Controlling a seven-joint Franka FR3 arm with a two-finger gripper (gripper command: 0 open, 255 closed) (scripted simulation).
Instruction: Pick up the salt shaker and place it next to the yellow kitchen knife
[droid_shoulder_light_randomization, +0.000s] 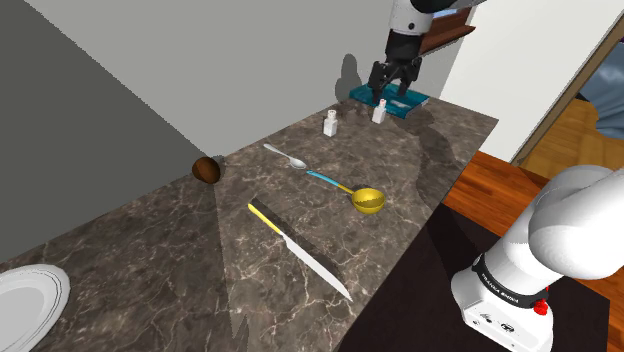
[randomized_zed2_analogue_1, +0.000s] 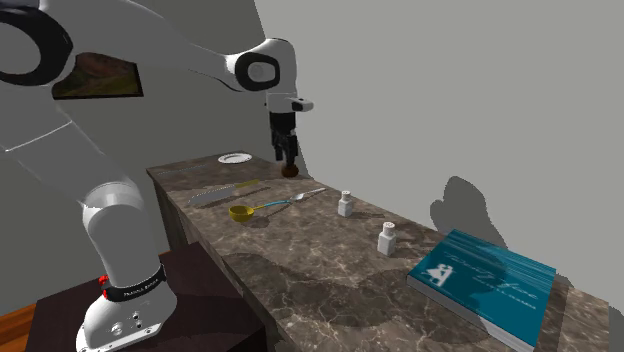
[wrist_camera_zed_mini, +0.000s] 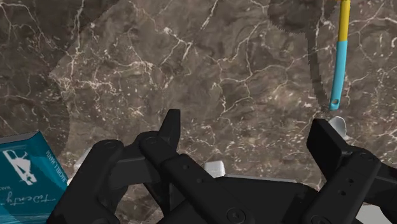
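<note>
Two small white shakers stand on the dark marble counter: one (droid_shoulder_light_randomization: 380, 110) (randomized_zed2_analogue_1: 386, 237) beside the teal book, the other (droid_shoulder_light_randomization: 330, 123) (randomized_zed2_analogue_1: 345, 204) a little farther from it. I cannot tell which holds salt. The yellow-handled knife (droid_shoulder_light_randomization: 295, 243) (randomized_zed2_analogue_1: 215, 194) lies flat toward the counter's front edge, well away from both. My gripper (droid_shoulder_light_randomization: 392, 88) (randomized_zed2_analogue_1: 285, 150) (wrist_camera_zed_mini: 249, 137) hangs open above the counter, over the shaker by the book, with nothing between its fingers. A small white bit (wrist_camera_zed_mini: 216, 167) peeks out near the palm.
A teal book (droid_shoulder_light_randomization: 400, 100) (randomized_zed2_analogue_1: 490, 280) (wrist_camera_zed_mini: 25, 175) lies at the counter's end. A yellow scoop with a blue handle (droid_shoulder_light_randomization: 368, 200) (randomized_zed2_analogue_1: 240, 211) (wrist_camera_zed_mini: 340, 57) and a silver spoon (droid_shoulder_light_randomization: 283, 155) lie mid-counter. A brown ball (droid_shoulder_light_randomization: 207, 169) sits by the wall, a white plate (droid_shoulder_light_randomization: 25, 300) at the other end.
</note>
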